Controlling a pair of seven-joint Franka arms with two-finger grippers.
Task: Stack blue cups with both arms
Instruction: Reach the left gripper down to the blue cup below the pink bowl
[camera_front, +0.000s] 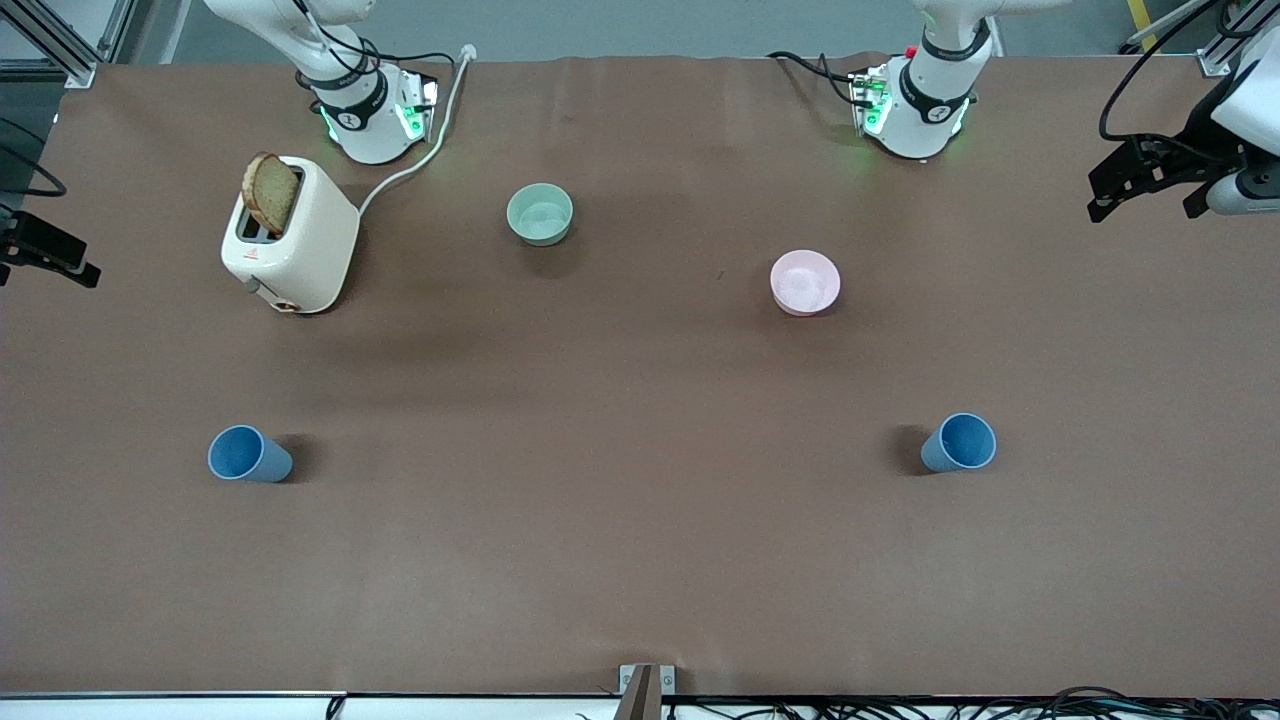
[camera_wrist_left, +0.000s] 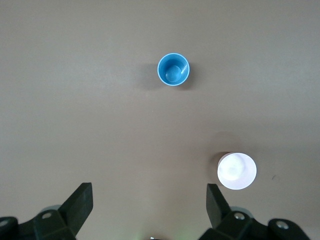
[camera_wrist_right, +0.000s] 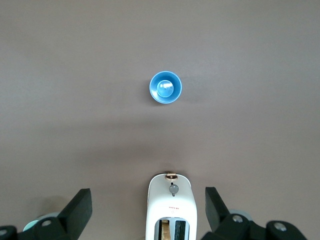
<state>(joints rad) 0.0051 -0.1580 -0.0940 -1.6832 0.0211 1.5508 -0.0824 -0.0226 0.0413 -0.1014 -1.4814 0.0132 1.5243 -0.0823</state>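
Because the two blue cups stand well apart on the bench (camera_front: 640, 560), one toward each arm's end, each arm has its own cup to fetch. The first cup (camera_front: 249, 455) stands upright toward the right arm's end, nearer to the front camera than the toaster (camera_front: 291, 237). The second cup (camera_front: 959, 443) stands upright toward the left arm's end, nearer to the front camera than the pink bowl (camera_front: 805, 282).

The right gripper (camera_wrist_right: 148, 210) hangs high over the toaster with its fingers spread wide and holding nothing. Its cup (camera_wrist_right: 165, 87) sits centred ahead of the gap between them, mouth up.

The left gripper (camera_wrist_left: 149, 202) hangs high over the bench near the pink bowl (camera_wrist_left: 237, 171), fingers likewise spread and empty. Its cup (camera_wrist_left: 173, 69) lies ahead of the fingers, slightly off centre toward the bowl's side of the gap.

Both cups have a vertical long axis, so a descent from above with the fingers straddling the wall appears suitable. Neither cup has yet been lifted.
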